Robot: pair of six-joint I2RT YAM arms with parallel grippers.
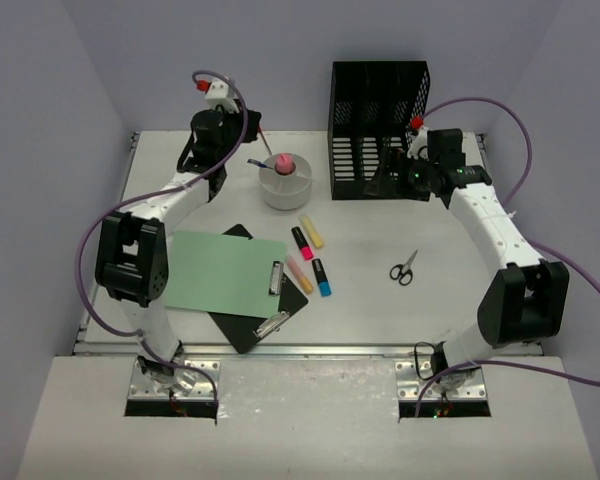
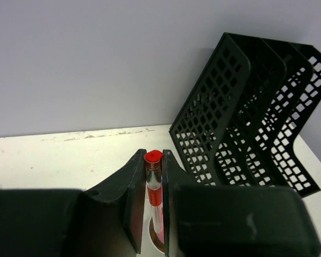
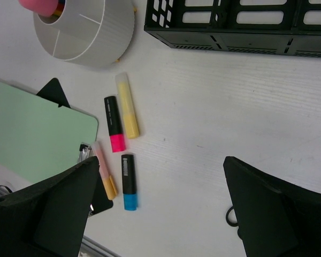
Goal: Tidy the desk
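Note:
The white desk (image 1: 380, 310) holds several highlighters (image 1: 310, 260), two clipboards and scissors (image 1: 404, 268). My left gripper (image 1: 252, 140) is shut on a red pen (image 2: 153, 182) and holds it above the round white cup (image 1: 286, 180), which has a pink thing in it. In the left wrist view the pen stands between the fingers (image 2: 134, 198), over the cup below. My right gripper (image 1: 395, 170) is open and empty in front of the black mesh file rack (image 1: 378, 130). Its wrist view shows the highlighters (image 3: 120, 139) and the cup (image 3: 85, 32) below.
A green clipboard (image 1: 225, 272) lies on a black clipboard (image 1: 260, 320) at the front left. The silver rail (image 1: 310, 350) runs along the near edge. The file rack stands at the back right, also in the left wrist view (image 2: 251, 118). Walls close the sides.

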